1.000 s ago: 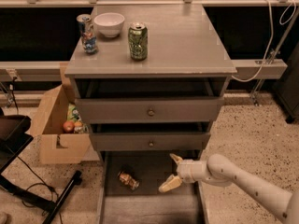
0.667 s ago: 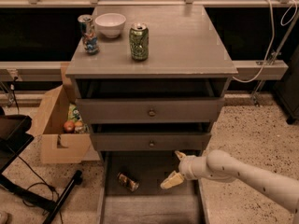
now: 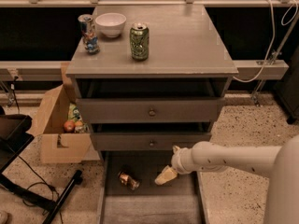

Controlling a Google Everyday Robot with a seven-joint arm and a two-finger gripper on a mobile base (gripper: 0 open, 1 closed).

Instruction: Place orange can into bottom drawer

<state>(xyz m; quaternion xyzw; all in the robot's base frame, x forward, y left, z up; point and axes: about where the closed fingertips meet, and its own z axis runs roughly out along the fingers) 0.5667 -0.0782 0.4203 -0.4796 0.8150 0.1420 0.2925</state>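
The orange can [image 3: 128, 179] lies on its side on the floor of the bottom drawer [image 3: 149, 208], near its back left. The drawer is pulled out from the grey cabinet [image 3: 152, 110]. My gripper [image 3: 169, 164] hangs over the drawer's right part, a short way right of the can and apart from it. One pale finger [image 3: 165, 175] points down-left toward the can. It holds nothing.
A green can [image 3: 139, 41], a blue-and-silver can [image 3: 88, 33] and a white bowl [image 3: 110, 24] stand on the cabinet top. A cardboard box [image 3: 58, 125] with items sits on the floor at left. A black stand leg [image 3: 60, 199] lies lower left.
The arm has shifted slightly; the gripper stays over the drawer's right part. The can lies in the same spot in the drawer.
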